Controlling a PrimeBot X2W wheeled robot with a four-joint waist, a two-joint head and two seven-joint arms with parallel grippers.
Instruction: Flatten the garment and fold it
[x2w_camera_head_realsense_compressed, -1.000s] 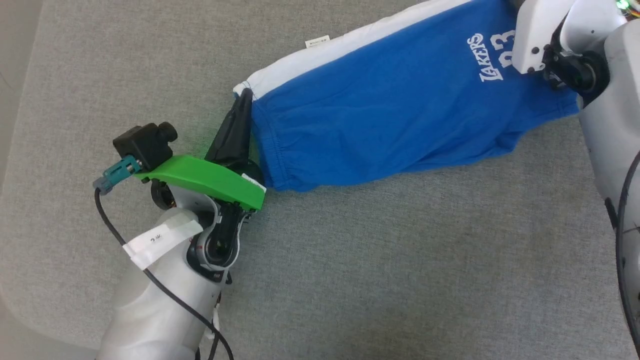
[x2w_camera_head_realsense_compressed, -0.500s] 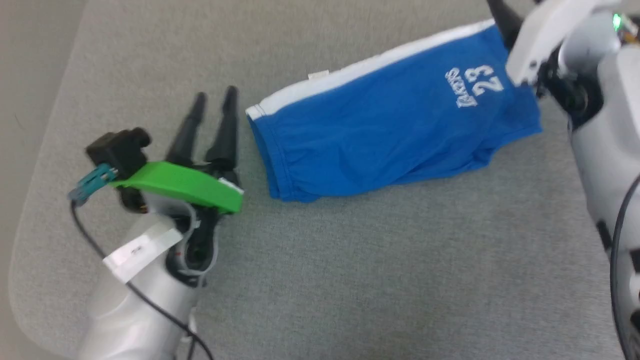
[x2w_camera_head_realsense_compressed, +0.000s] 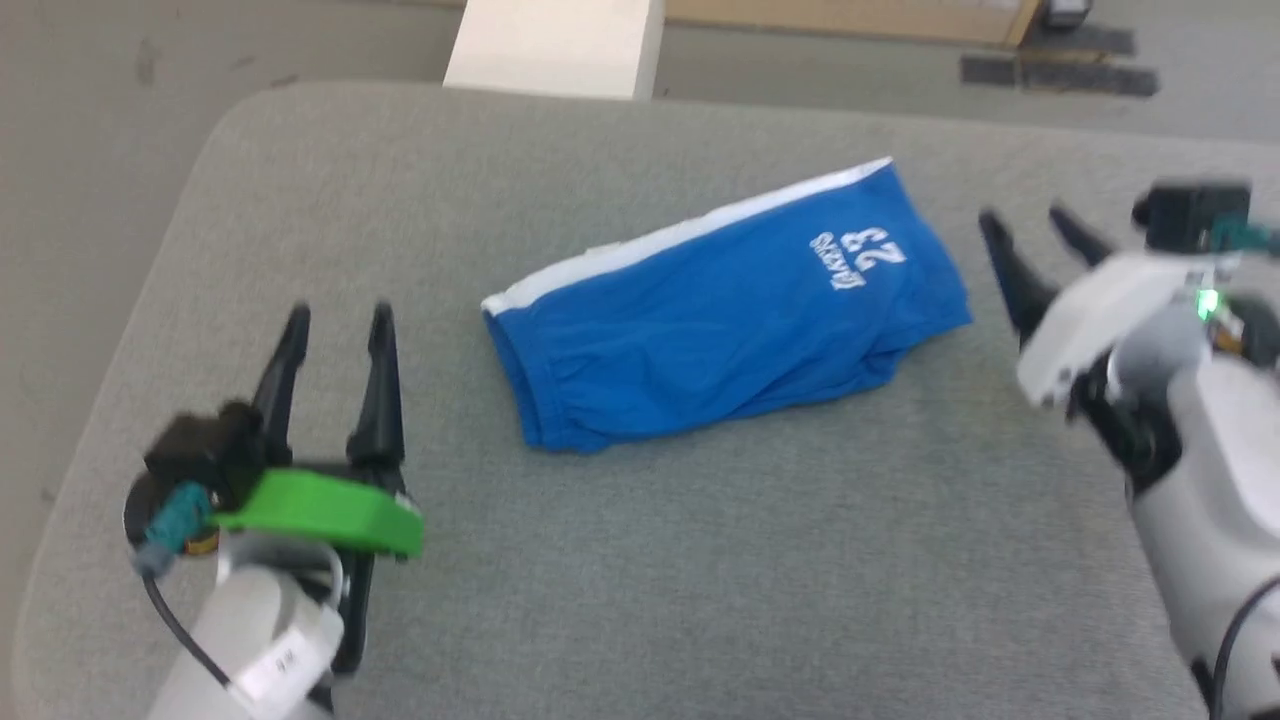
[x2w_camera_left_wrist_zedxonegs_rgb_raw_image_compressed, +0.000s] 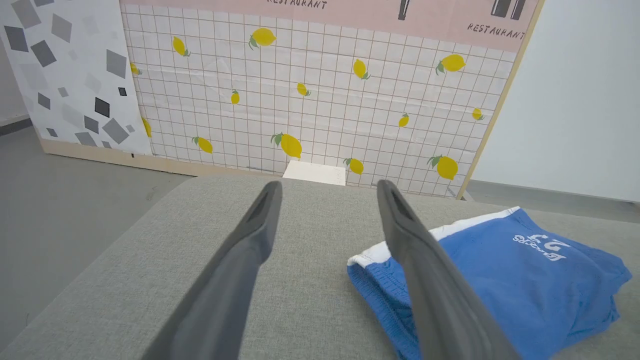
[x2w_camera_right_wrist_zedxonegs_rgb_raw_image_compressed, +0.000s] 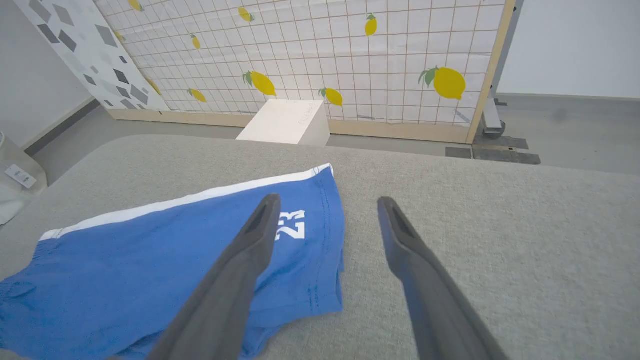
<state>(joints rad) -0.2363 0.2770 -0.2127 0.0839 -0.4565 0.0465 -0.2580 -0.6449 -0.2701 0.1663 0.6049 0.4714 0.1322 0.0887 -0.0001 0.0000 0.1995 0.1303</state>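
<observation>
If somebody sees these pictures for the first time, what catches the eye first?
The bright blue thin-fabric shorts with white trim and a white 23 lie on the grey cloth-covered table. The left pincer and right pincer, both open, flank them without touching. Behind stands a white grid panel printed with yellow lemons.

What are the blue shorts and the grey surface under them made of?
The shorts look like thin, matte knit fabric: they lie limp with soft wrinkles and a stitched hem. The grey surface looks like coarse woven upholstery cloth, probably padded, given its rounded corner.
</observation>
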